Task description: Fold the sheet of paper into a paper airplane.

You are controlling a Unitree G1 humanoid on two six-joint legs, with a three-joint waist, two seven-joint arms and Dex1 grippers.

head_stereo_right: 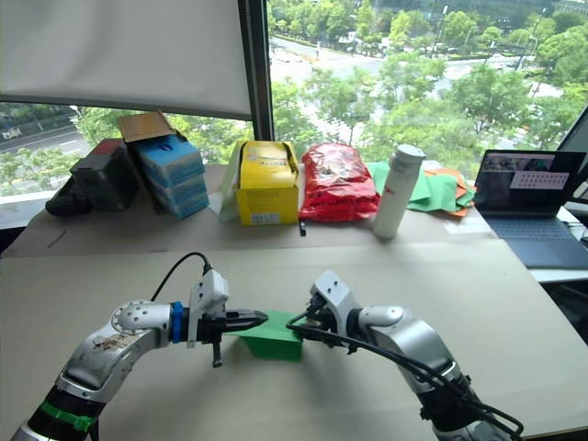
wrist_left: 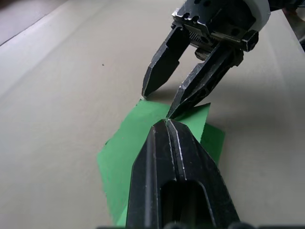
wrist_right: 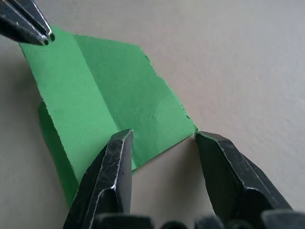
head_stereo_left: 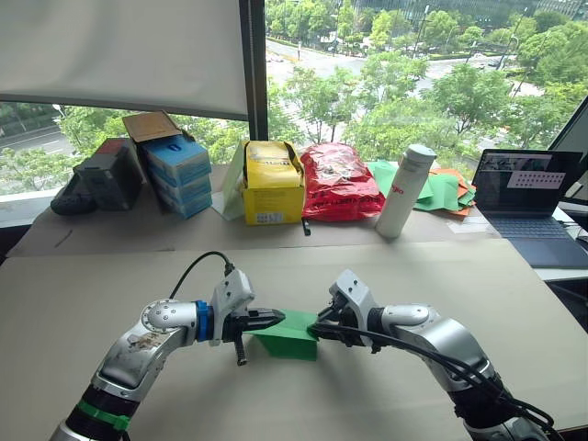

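Two grippers at one green sheet

Creased bright green sheet of paper lies on the beige tabletop, partly folded, between both arms. Left gripper has fingers pressed together, tips at one edge of the sheet. Right gripper partly open, one finger on the paper, one beside its corner. Behind: yellow box, red bag, white bottle

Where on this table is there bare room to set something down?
Bare cardboard table lies left and right of the grippers, and between the sheet of paper and the back row. That row, blue boxes to laptop, is crowded.
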